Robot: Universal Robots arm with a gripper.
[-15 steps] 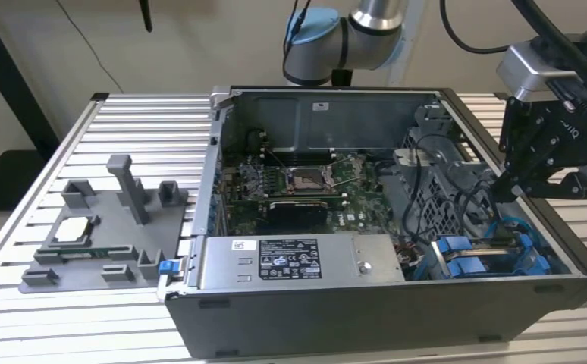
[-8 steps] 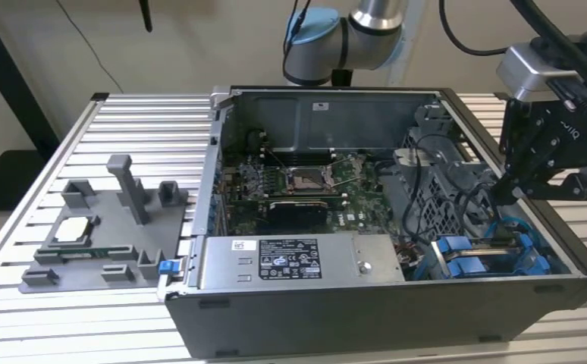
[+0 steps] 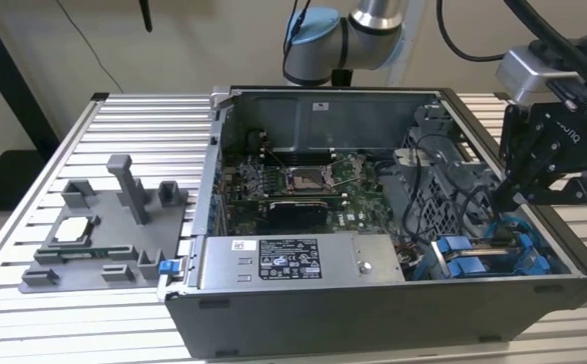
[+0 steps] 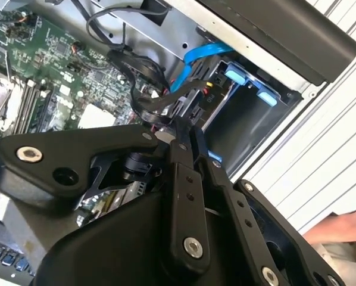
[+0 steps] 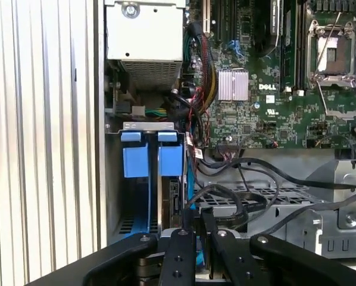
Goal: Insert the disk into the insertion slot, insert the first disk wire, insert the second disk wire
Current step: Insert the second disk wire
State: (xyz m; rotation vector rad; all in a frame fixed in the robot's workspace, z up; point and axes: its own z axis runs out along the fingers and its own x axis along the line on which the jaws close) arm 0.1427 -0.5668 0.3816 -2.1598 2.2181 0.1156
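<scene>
The tool, fingers pinched nearly together on a dark wire, hangs just beside the insertion slot, where the disk appears seated, so wire insertion seems underway, demanding careful connector alignment.

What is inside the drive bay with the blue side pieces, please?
Inside the insertion slot stands the disk, on edge between blue frame pieces, with a blue cable beside it. The gripper is beside the slot's far side.

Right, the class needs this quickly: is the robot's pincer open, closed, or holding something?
Pincer: closed, tips among the black cables beside the insertion slot; whether it grips one cannot be told.
</scene>
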